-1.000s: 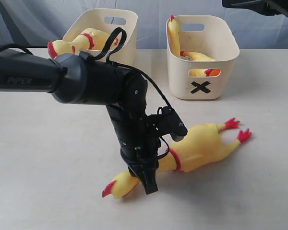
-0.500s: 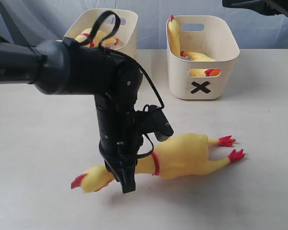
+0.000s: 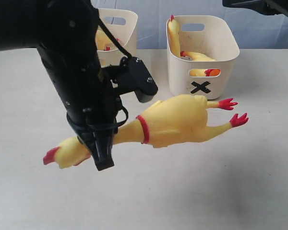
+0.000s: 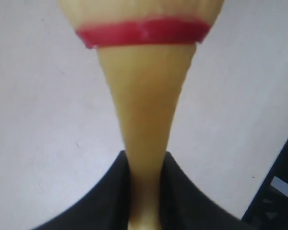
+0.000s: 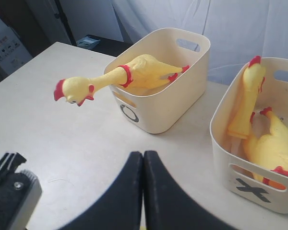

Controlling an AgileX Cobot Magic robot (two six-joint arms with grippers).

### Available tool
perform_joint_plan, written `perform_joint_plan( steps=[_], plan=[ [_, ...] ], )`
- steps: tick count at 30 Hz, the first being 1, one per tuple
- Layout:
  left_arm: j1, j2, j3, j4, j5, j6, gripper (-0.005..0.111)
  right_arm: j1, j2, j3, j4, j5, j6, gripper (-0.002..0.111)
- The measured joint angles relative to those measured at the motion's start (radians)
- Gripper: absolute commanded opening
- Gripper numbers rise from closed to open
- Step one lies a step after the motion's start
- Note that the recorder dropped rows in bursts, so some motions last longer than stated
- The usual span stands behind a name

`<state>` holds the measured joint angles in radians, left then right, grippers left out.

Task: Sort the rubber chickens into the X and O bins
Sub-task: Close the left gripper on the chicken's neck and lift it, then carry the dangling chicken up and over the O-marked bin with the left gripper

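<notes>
Exterior view: my left gripper (image 3: 101,160) clamps the chicken's (image 3: 178,122) neck, its body stretching sideways toward the X bin (image 3: 222,72).

— How's the light?
— Bright, soft and even. Under the lifted chicken (image 3: 177,122) the counter (image 3: 259,163) carries only a faint, diffuse shadow. No glare anywhere.
— And sharpness?
— The exterior view is crisp. In the left wrist view the chicken's neck sits too close and is blurred, and so is the dark left hand (image 4: 145,191) around it. In the right wrist view the O bin (image 5: 158,110) and X bin (image 5: 220,143) are sharp, while the right hand (image 5: 143,191), up close, is soft.
</notes>
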<state>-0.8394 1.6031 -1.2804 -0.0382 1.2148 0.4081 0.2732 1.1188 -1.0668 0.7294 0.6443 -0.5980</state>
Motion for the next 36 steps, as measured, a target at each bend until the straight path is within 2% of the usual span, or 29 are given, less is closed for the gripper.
perform_joint_plan(
  steps=[7,15,23,26,31,36],
  plan=[
    [0.044,-0.075,-0.067,0.128,0.015,-0.131,0.0,0.0,0.0,0.0,0.0,0.0,0.0,0.0],
    [0.172,-0.09,-0.219,0.189,0.021,-0.173,0.0,0.0,0.0,0.0,0.0,0.0,0.0,0.0],
    [0.343,-0.043,-0.429,0.212,0.025,-0.175,0.0,0.0,0.0,0.0,0.0,-0.002,0.0,0.0],
    [0.397,0.016,-0.503,0.205,0.02,-0.165,0.0,0.0,0.0,0.0,0.0,0.0,0.0,0.0],
    [0.503,0.123,-0.598,0.076,0.025,-0.161,0.0,0.0,0.0,0.0,0.0,0.002,0.0,0.0],
    [0.56,0.137,-0.675,0.015,0.029,-0.155,0.0,0.0,0.0,0.0,0.0,0.002,0.0,0.0]
  ],
)
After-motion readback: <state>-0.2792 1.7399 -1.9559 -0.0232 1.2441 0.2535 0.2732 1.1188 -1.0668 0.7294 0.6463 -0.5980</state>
